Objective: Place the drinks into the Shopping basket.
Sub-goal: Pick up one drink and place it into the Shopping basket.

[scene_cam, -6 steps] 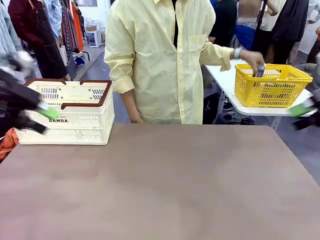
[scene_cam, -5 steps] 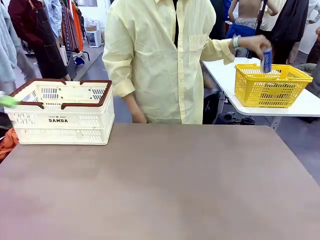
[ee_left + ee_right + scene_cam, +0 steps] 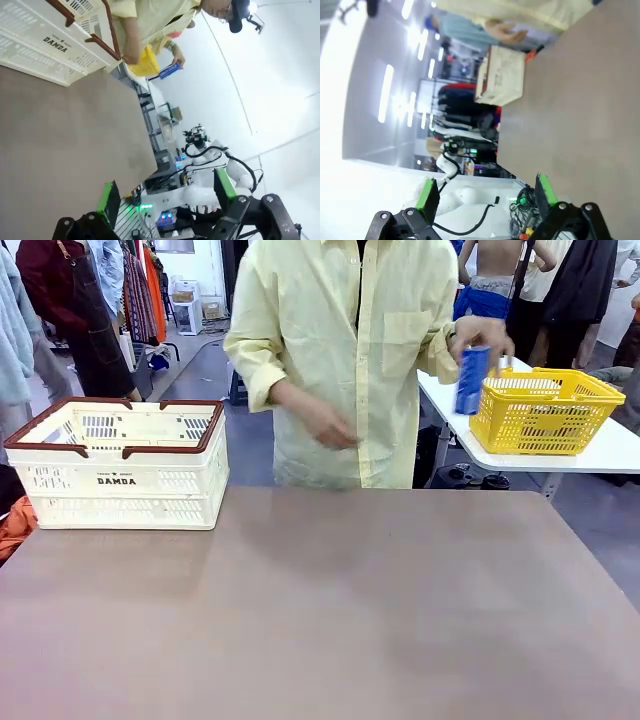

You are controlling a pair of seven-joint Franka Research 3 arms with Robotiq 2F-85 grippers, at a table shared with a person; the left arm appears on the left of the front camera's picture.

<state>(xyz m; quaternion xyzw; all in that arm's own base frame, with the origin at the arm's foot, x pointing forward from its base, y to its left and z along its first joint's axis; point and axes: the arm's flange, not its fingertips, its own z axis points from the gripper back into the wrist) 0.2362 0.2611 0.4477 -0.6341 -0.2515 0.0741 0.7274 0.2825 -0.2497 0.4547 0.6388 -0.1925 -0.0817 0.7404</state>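
Person's hand [image 3: 482, 335] holds slim blue metal can [image 3: 472, 380] well right of cream-white perforated plastic basket [image 3: 120, 502], likely for handover | left gripper [image 3: 166, 192], right gripper [image 3: 486, 191]: jaws apart, empty

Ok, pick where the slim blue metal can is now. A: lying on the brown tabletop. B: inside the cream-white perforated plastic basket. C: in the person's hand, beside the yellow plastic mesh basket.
C: the person's hand holds the slim blue metal can just outside the yellow plastic mesh basket.
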